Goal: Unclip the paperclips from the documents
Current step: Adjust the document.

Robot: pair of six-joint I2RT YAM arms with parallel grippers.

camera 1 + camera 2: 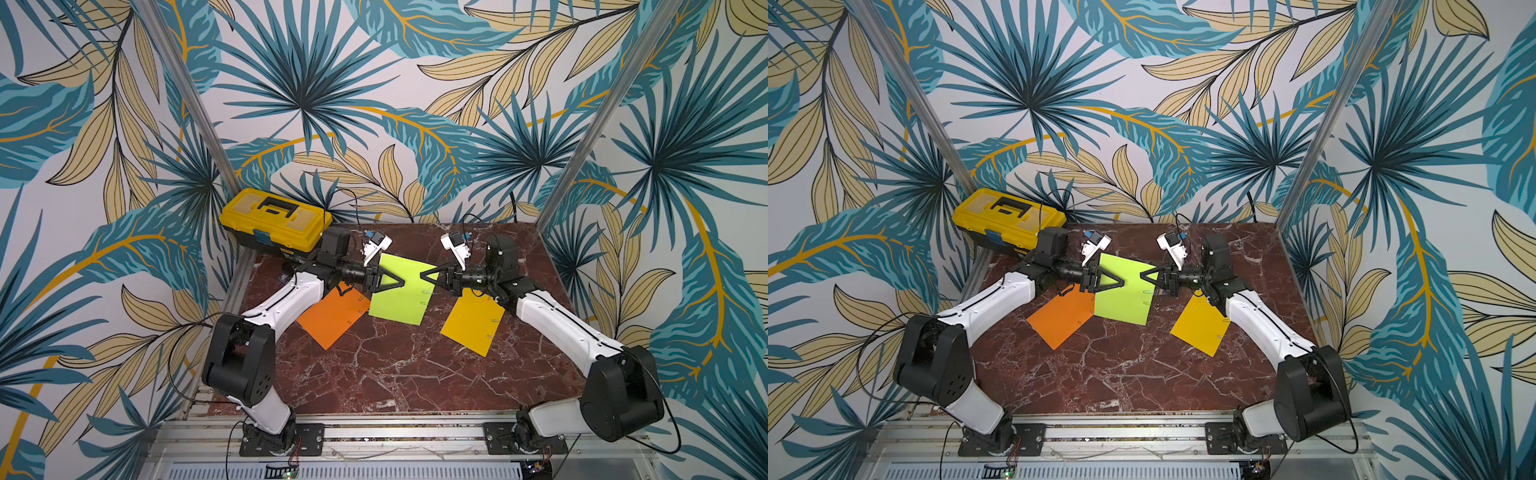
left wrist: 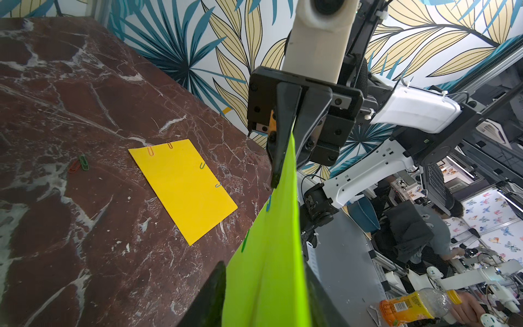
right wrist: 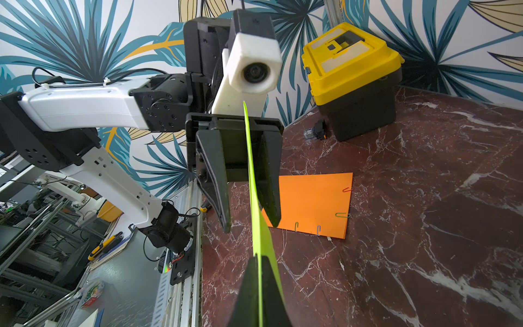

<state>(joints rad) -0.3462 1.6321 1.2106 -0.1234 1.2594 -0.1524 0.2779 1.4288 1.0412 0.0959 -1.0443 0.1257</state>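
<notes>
Paperclips, held sheet: I see two paperclips (image 1: 425, 293) on the right-hand edge of the lime green document (image 1: 399, 299), just below the right gripper's hold. The left wrist view shows them as bluish and green.
Jaws, right gripper (image 1: 422, 276): pinched fully together on the right edge of the lime green document. The left wrist view shows the right gripper (image 2: 275, 181) clamped on the paper the same way.
Jaws, left gripper (image 1: 403, 284): parted to a moderate gap. In the right wrist view the sheet passes between the left gripper (image 3: 251, 226) fingers (image 3: 215, 181); I cannot tell whether either pad touches it.
Position, lime green document: centre of both top views, raised between the two grippers, edge-on to both wrist cameras.
Sheet, orange document (image 1: 332, 318): flat on the table (image 1: 374, 374), left of centre. Its right corner meets the green sheet's edge in the top views. I count four clips (image 3: 342, 215) on two edges.
Sheet, golden yellow document (image 1: 471, 320): flat, right of centre, apart from the green sheet. Four clips (image 2: 202, 165) on two edges.
Loose clips: one red clip (image 2: 74, 167) and one green clip (image 2: 84, 162), touching, on bare marble.
Surroundings: yellow toolbox (image 1: 274, 220) at the table's upper left corner.
</notes>
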